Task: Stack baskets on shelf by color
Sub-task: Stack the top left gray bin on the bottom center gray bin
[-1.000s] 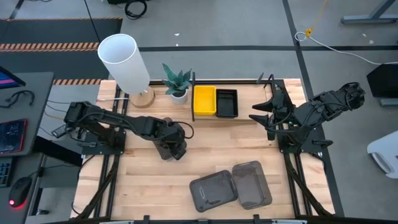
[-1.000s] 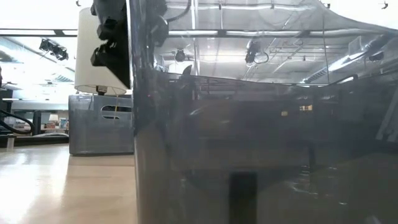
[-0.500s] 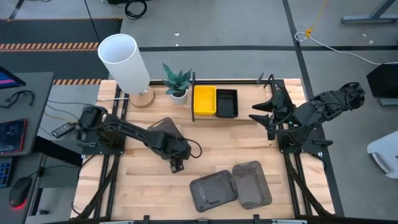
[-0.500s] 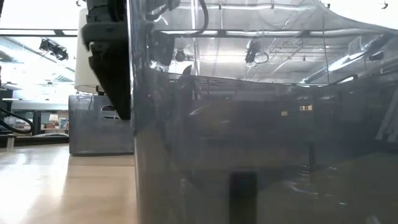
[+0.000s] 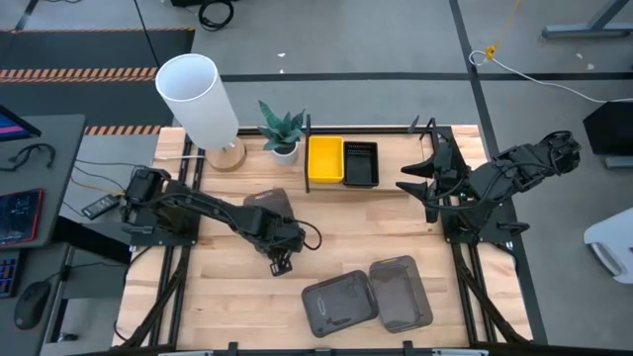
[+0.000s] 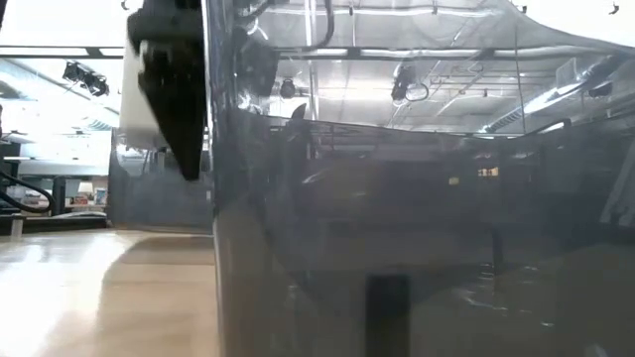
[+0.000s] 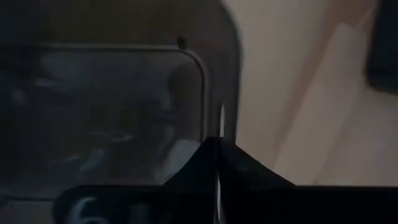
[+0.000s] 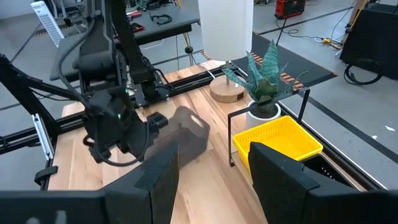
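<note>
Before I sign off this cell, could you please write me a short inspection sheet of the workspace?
Surface: wooden tabletop, with raised shelf at the back.
Job's things: yellow basket and black basket side by side on the shelf; two grey baskets at the front edge; a third grey basket tilted at the left arm.
Clutter: white lamp, potted plant.
End effectors: left end effector shut, seemingly on the third basket's rim; right end effector open, waiting beside the shelf.
Cables: floor cable.
Surroundings: side desk; people: nothing seen.
</note>
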